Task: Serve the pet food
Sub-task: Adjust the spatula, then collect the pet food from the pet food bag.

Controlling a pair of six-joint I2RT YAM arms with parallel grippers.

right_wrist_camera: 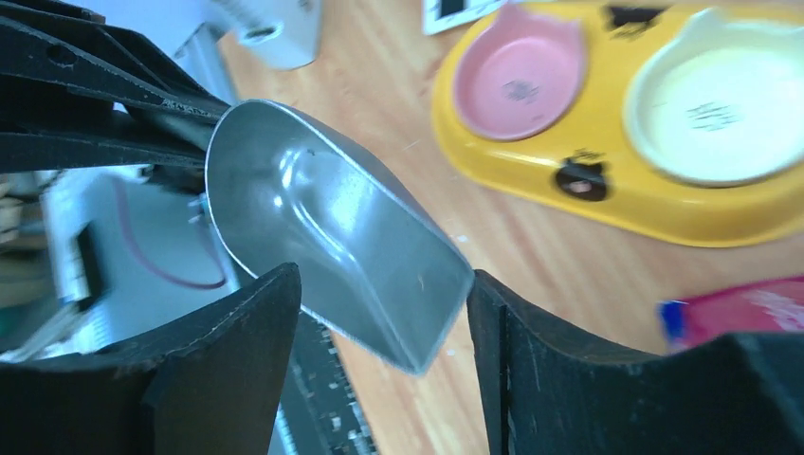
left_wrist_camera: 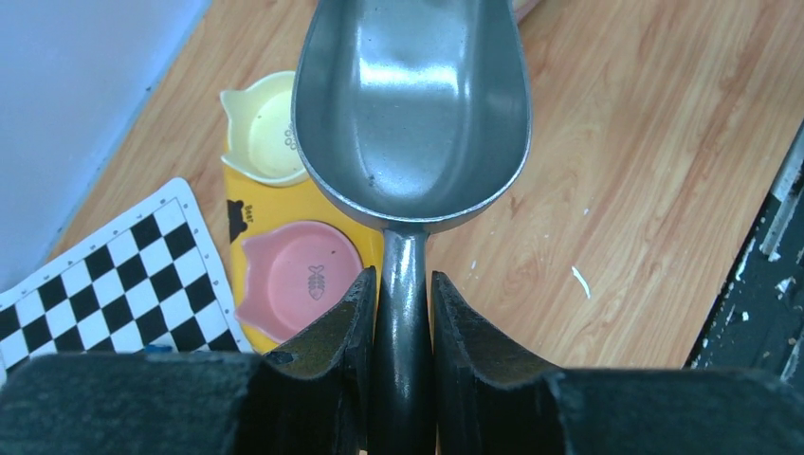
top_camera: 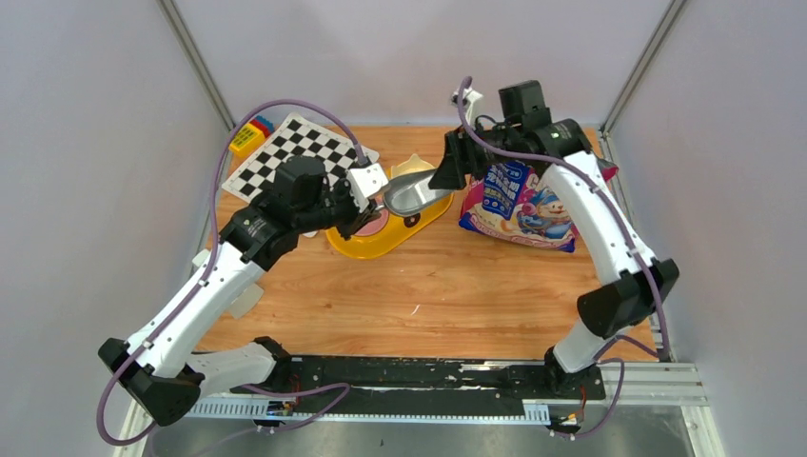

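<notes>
My left gripper (top_camera: 373,195) (left_wrist_camera: 403,280) is shut on the handle of a grey metal scoop (top_camera: 419,190) (left_wrist_camera: 412,104), held above the table with its bowl empty. The right gripper (top_camera: 447,171) (right_wrist_camera: 384,280) is open, and the scoop's front lip (right_wrist_camera: 322,218) lies between its spread fingers, clear of the left finger. The blue-and-pink bag (top_camera: 519,205) (right_wrist_camera: 749,308) lies flat on the table under the right arm. The yellow feeder (top_camera: 381,238) (left_wrist_camera: 232,194) (right_wrist_camera: 531,180) has an empty pink bowl (left_wrist_camera: 294,284) and an empty cream bowl (left_wrist_camera: 261,133). No pet food shows.
A checkerboard sheet (top_camera: 285,152) lies at the back left, with coloured toy blocks (top_camera: 249,133) beyond it. White walls close off the table on the left, back and right. A black rail (top_camera: 428,376) runs along the near edge.
</notes>
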